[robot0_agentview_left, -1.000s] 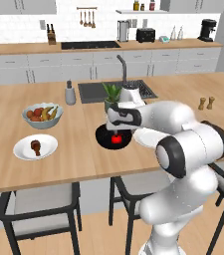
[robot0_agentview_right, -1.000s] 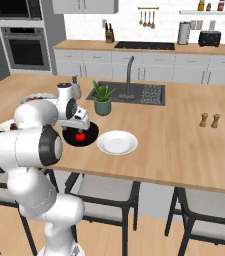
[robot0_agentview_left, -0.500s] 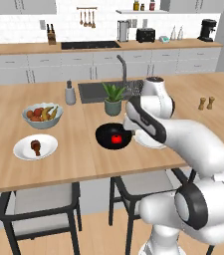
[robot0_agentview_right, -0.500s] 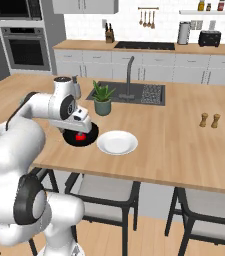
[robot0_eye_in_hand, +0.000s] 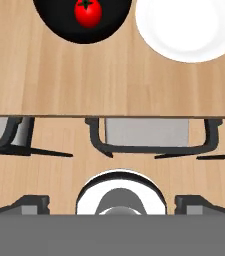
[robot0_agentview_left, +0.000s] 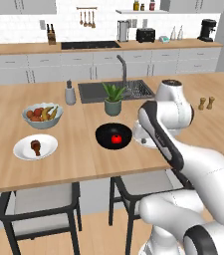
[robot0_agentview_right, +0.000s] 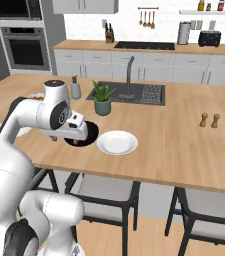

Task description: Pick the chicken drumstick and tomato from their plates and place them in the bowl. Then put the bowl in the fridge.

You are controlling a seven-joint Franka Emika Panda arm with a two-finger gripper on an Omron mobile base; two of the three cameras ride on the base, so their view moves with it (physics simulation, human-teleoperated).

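Note:
The red tomato (robot0_agentview_left: 115, 139) (robot0_eye_in_hand: 88, 12) lies in the glossy black bowl (robot0_agentview_left: 103, 135) (robot0_eye_in_hand: 59, 22) (robot0_agentview_right: 90, 134) in the middle of the island. Right of the bowl sits an empty white plate (robot0_agentview_right: 117, 142) (robot0_eye_in_hand: 189, 25). The reddish-brown chicken drumstick (robot0_agentview_left: 35, 146) rests on the other white plate (robot0_agentview_left: 48, 144) at the island's left. My gripper (robot0_eye_in_hand: 113, 204) (robot0_agentview_right: 79, 136) hovers above the counter's near edge, in front of the bowl. It is open and holds nothing, its fingertips (robot0_eye_in_hand: 33, 202) wide apart. The fridge is partly in view at the far left.
A grey-blue fruit bowl (robot0_agentview_left: 42, 114) stands behind the drumstick plate. A potted plant (robot0_agentview_left: 113, 99), a soap bottle (robot0_agentview_left: 70, 93) and the sink (robot0_agentview_left: 133, 88) lie behind the black bowl. Salt and pepper shakers (robot0_agentview_left: 206, 103) stand far right. Stools (robot0_eye_in_hand: 146, 135) sit under the counter edge.
The hand has lifted off the black bowl and drawn back toward the near counter edge. The tomato stays in the bowl.

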